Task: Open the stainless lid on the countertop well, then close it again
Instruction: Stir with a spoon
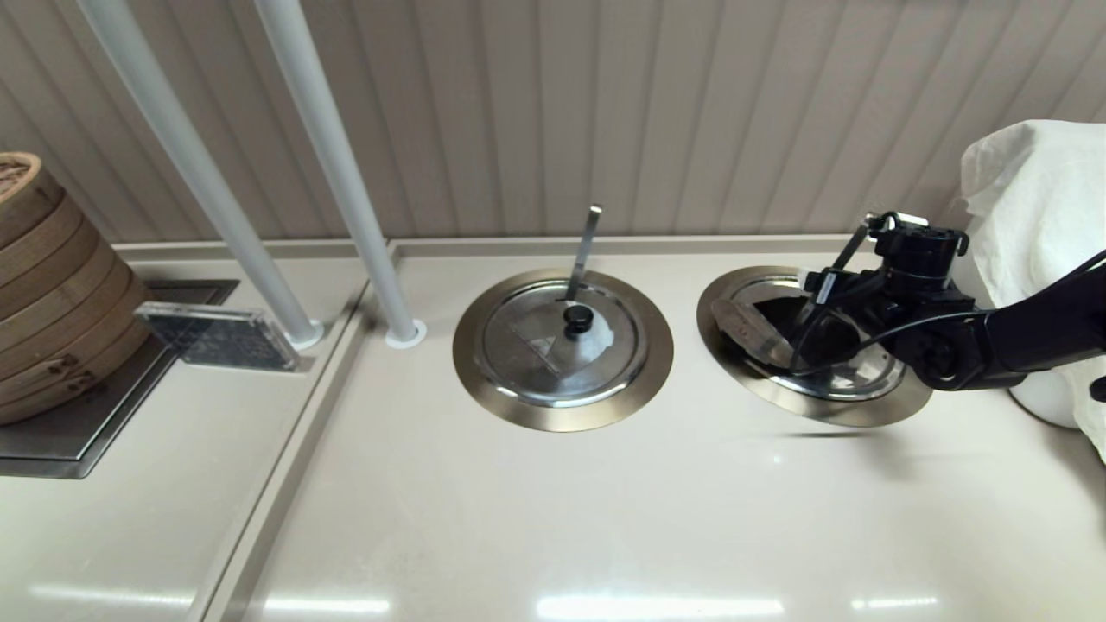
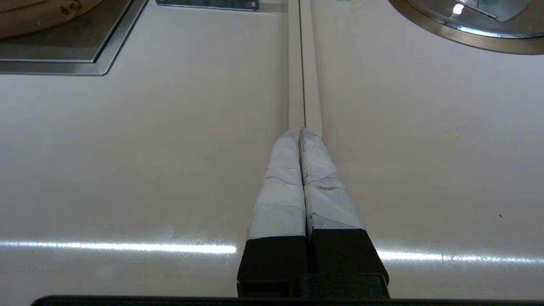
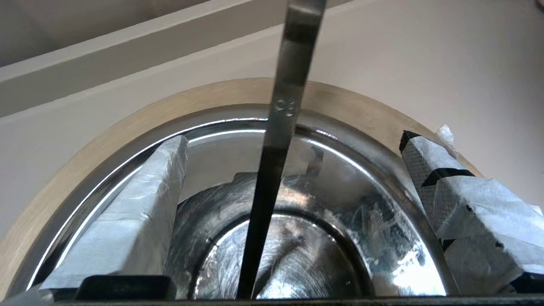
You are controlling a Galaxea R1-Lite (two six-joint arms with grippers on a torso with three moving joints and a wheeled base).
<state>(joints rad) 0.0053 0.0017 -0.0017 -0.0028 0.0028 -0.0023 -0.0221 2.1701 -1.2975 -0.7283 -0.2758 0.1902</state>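
Note:
The stainless lid (image 1: 851,376) sits in the right-hand countertop well, whose bronze-grey ring (image 1: 864,415) surrounds it. Its half-flap (image 1: 745,330) is tilted up at the left, with a dark gap (image 1: 775,311) behind it. My right gripper (image 1: 816,311) hovers over the well, open. In the right wrist view the gripper (image 3: 293,138) straddles the slanted utensil handle (image 3: 280,127) without touching it, above shiny steel (image 3: 323,238) and the ring (image 3: 127,131). The knob is hidden. My left gripper (image 2: 301,132) is shut and empty over the counter seam, out of the head view.
The twin lid (image 1: 553,345) with a whitish patch and an upright handle lies to the left. Two white poles (image 1: 346,173), a clear sign (image 1: 216,335) and bamboo steamers (image 1: 43,285) on a recessed tray (image 1: 78,432) stand further left. White cloth (image 1: 1037,216) hangs at the right.

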